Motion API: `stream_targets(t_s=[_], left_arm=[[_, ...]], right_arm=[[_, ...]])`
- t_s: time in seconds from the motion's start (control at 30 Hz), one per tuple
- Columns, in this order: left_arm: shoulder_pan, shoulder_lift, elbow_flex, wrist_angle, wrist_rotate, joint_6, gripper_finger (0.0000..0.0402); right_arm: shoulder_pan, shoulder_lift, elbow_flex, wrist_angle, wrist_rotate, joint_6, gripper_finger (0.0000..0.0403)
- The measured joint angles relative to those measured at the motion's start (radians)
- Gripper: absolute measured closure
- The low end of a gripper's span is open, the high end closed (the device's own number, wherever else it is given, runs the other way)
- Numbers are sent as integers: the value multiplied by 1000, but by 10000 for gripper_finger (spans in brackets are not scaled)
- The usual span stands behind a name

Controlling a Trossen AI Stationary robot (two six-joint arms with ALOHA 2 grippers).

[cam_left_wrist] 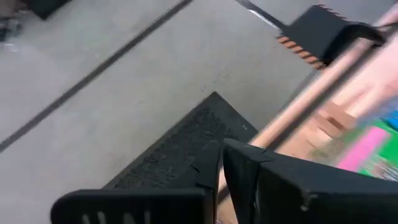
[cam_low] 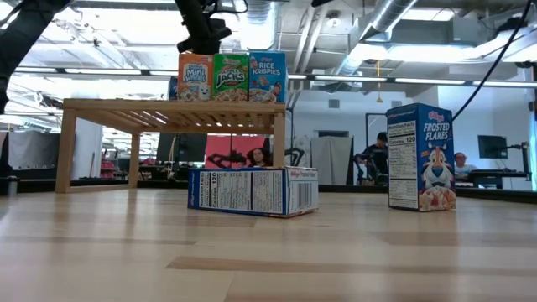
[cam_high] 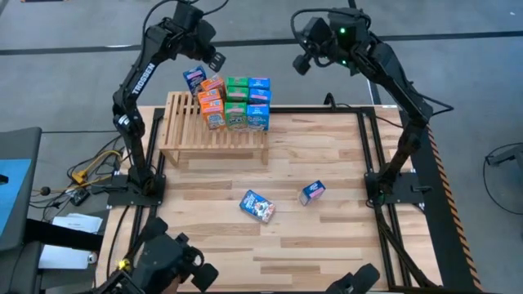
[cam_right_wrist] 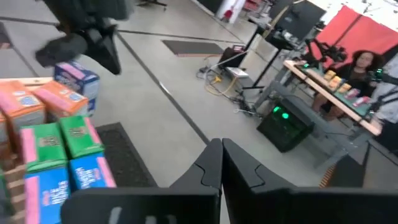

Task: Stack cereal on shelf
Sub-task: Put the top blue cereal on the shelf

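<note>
- Left hand point(cam_high: 214, 59) sits above the far edge of the shelf point(cam_high: 184, 131), fingers pinched together, nothing between them. In the left wrist view the two fingers meet with floor and a dark mat behind, the shelf and boxes to the right.
- A blue box point(cam_high: 194, 77) stands tilted at the far left of the stack, just beside that hand. Cannot tell how much of it rests on the slats; it appears to sit at or past the far edge. Risk: it tips off the back onto the floor, out of reach.
- Stacked cereal point(cam_high: 235, 102): orange, green and blue boxes packed in close columns at the far right part of the shelf. Risk: any sideways sweep by the left hand on retreat clips the orange column and topples the neighbours.
- Right hand point(cam_right_wrist: 221, 163) is raised beyond the far table edge, well apart from the boxes, also closed and empty. Risk is low while it waits.
- Two boxes remain on the table point(cam_high: 327, 237): one lying flat point(cam_high: 257, 205), one point(cam_high: 312, 192) upright in the low view. Judgement: the flat one offers a poor pinch from above; a grip on its broad face may slip.
- Slatted top: a box set with its edge over a gap could lean.
</note>
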Motion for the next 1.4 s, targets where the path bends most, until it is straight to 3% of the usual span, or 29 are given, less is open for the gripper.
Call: stream_targets(t_s=[0.1,0.43,0.73,0.9,1.4], left_arm=[[-7,2,-3,-19,-67,3,396],[-8,6,-4,-65,-147,24,401],[35,70,-5,-165,-135,28,401],[24,68,-4,-147,-109,36,401],[16,65,-4,-303,-51,36,401]], right_arm=[[-1,0,0,-13,-8,-3,377],[-3,0,0,-15,-9,-4,378],[-3,0,0,-15,-19,-3,378],[-1,0,0,-19,-19,-3,377],[-1,0,0,-39,-35,-5,377]])
